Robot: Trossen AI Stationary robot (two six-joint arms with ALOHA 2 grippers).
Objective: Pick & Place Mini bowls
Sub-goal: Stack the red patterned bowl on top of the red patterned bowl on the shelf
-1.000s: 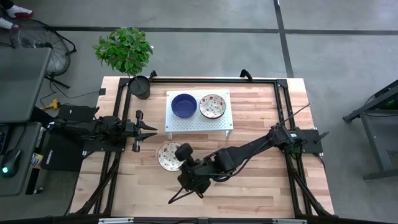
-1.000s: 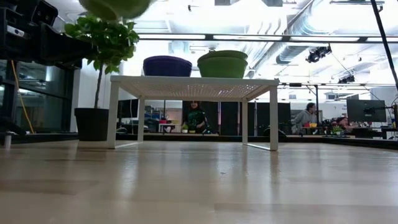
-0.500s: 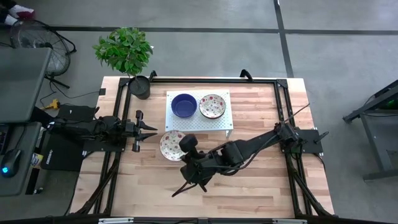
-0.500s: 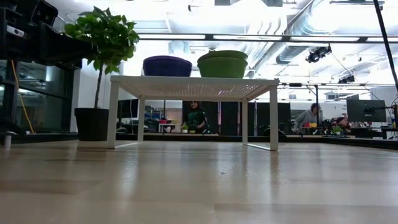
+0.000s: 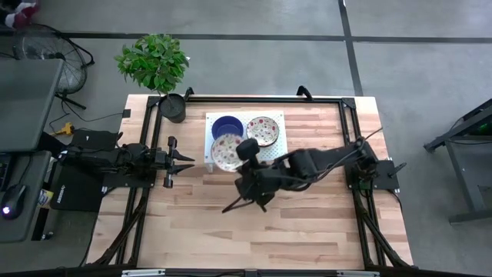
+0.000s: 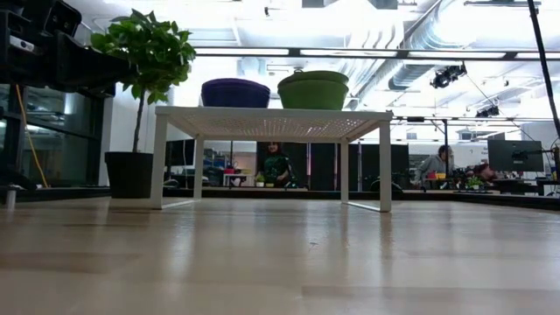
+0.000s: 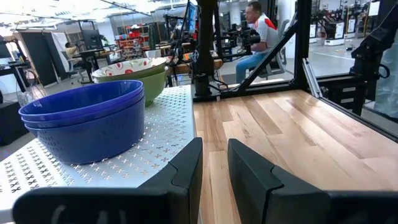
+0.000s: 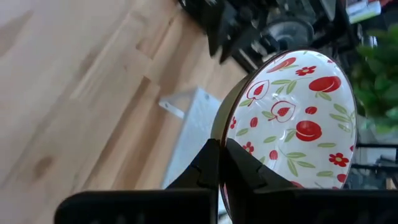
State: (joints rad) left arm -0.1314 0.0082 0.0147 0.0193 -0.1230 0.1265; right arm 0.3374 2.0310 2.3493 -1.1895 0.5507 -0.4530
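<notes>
Floral bowl carried over the white rack

The right gripper (image 5: 240, 150) pinches the rim of a floral bowl (image 5: 227, 151), holding it above the near left part of the white rack (image 5: 273, 154), probably so it can be set onto a stack there. A blue bowl (image 5: 226, 123) and a second floral bowl (image 5: 262, 131) already sit on the rack. The left gripper (image 5: 187, 158) waits just left of the rack, fingers slightly spread and holding nothing.

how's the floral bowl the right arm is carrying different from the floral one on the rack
The carried bowl is pinched by its rim in the right gripper, above the rack's front left part, partly over the blue bowl. The rack bowl rests free on the rack's right side, beside the blue one. Both are cream inside with red-and-green floral print.
</notes>
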